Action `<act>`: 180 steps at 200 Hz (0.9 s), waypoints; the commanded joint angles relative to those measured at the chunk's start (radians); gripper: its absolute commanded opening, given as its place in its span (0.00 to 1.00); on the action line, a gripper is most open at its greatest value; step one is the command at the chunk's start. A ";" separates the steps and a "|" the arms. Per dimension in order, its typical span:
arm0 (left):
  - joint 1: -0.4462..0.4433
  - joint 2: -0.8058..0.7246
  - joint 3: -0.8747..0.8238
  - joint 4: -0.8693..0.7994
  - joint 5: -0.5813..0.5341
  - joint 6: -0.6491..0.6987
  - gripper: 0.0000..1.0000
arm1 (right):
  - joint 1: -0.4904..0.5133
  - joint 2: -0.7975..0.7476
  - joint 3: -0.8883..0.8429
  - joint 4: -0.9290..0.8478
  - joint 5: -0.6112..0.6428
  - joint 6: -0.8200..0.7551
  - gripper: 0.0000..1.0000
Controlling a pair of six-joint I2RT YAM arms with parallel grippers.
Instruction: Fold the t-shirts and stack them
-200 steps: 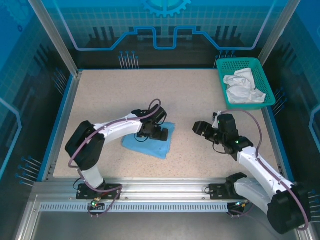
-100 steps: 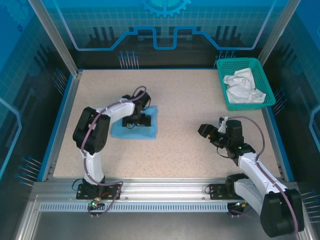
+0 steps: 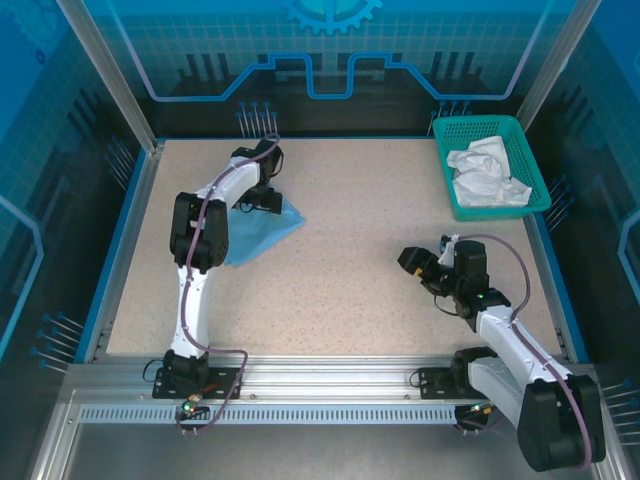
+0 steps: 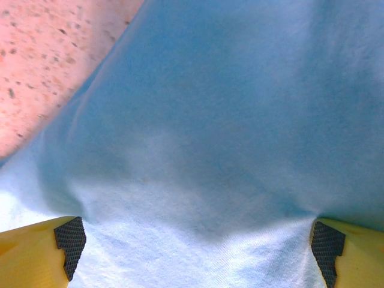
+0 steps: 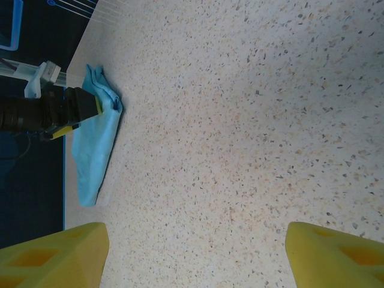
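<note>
T-shirts look half done: the light blue t-shirt point(image 3: 255, 232) lies folded at the far left of the bench point(image 3: 380, 200), and your left end effector point(image 3: 262, 198) rests on it with jaws spread wide, gripping nothing. The white t-shirt point(image 3: 485, 172) sits crumpled in the basket point(image 3: 480, 121) at the far right corner, so you have it to fetch, fold and stack. Your right end effector point(image 3: 412, 262) hangs released and empty over bare bench.
</note>
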 commanded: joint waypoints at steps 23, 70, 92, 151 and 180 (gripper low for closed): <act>0.013 -0.168 0.008 -0.088 0.092 -0.227 0.99 | -0.017 0.038 -0.012 0.054 -0.037 0.009 0.79; -0.004 -0.558 -0.447 0.255 0.301 -0.690 0.92 | -0.016 0.049 -0.011 0.065 -0.046 0.006 0.79; -0.044 -0.651 -0.667 0.384 0.288 -0.855 0.72 | -0.016 0.046 -0.012 0.063 -0.044 0.005 0.79; -0.067 -0.478 -0.673 0.358 0.175 -0.882 0.61 | -0.013 0.046 -0.011 0.061 -0.044 0.005 0.79; -0.021 -0.350 -0.561 0.256 0.106 -0.817 0.60 | -0.013 0.045 -0.011 0.058 -0.040 0.005 0.79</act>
